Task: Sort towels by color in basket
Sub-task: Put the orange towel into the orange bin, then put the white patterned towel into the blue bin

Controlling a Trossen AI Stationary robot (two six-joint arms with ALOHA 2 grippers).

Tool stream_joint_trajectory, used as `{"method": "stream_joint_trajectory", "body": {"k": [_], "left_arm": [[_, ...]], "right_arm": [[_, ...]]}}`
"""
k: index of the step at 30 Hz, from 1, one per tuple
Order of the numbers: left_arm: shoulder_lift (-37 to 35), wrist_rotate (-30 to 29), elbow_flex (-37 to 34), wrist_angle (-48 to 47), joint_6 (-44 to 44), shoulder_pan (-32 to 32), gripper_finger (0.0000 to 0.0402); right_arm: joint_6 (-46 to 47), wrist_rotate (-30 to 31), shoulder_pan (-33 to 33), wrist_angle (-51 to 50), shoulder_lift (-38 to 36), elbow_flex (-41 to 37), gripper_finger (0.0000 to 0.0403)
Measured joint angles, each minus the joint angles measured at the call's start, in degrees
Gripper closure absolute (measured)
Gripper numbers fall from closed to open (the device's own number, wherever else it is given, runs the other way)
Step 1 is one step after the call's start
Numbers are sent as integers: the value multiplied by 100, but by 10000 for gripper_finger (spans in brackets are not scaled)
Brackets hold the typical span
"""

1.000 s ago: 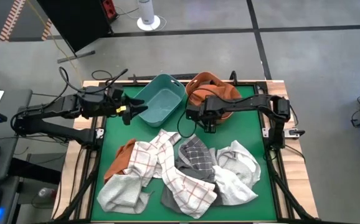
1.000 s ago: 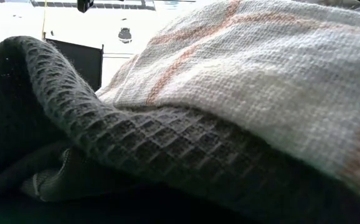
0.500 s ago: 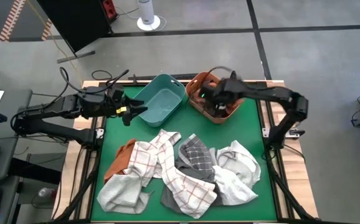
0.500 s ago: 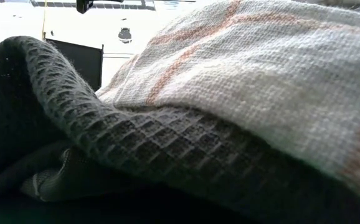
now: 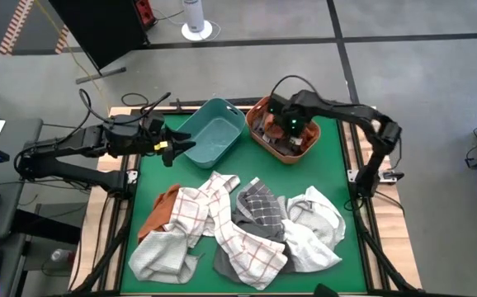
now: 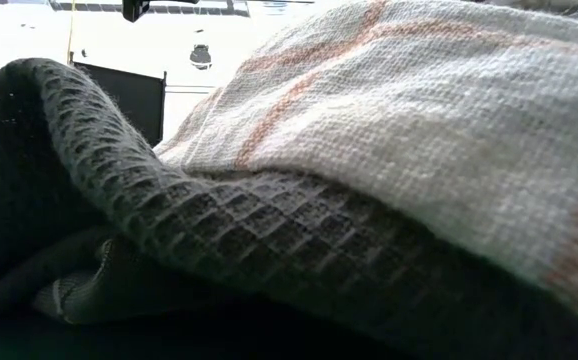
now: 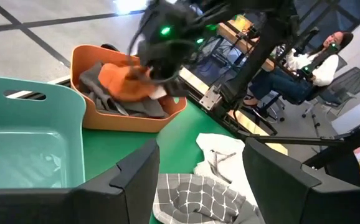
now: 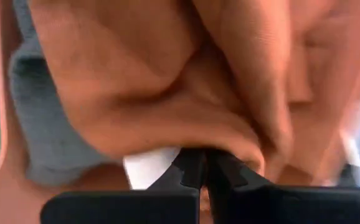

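Note:
My right gripper is over the orange basket at the far middle of the table, shut on a rust-orange towel. The towel fills the right wrist view and lies bunched on grey cloth in that basket. My left gripper is open and empty beside the left side of the teal basket. Its fingers frame the left wrist view. Several towels lie heaped on the green mat: white with a check, dark grey, white, light grey and another rust-orange one. My right gripper pinches a bunched fold of the rust-orange towel between its two shut fingertips. The fingers come from above, pointing down into the orange basket. The towel is slack and rests on the grey cloth inside the basket.
The teal basket and the orange basket stand side by side at the far edge. The towel heap covers the near half of the mat and blocks the low view with a dark grey waffle towel and a white striped towel. A person sits beyond the table.
My right gripper has gone from the mat just in front of the orange basket toward the far edge and over that basket, turning as the arm swung. The rust-orange towel was already in the basket, and the gripper has now shut on it there.

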Motion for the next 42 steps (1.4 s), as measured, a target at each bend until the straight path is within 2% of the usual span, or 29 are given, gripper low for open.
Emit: {"method": "stream_joint_trajectory", "body": {"k": [5,10,14,28,38,42], "left_arm": [[0,0,0,-2,-20,0,183],[0,0,0,-12,-84,0,183],[0,0,0,-100,-108,0,183],[0,0,0,-111,-44,0,183],[0,0,0,-111,-51,0,183],[0,0,0,-110,-71,0,183]], "right_arm": [[-143,-244,52,93,563,2,371],[-260,-388,124,-135,948,7,318],[-270,-384,126,-198,984,4,278],[-158,-379,43,-189,-297,667,161],[151,-377,-291,-127,-1131,935,149],[458,-379,-641,-172,-1375,938,149]]}}
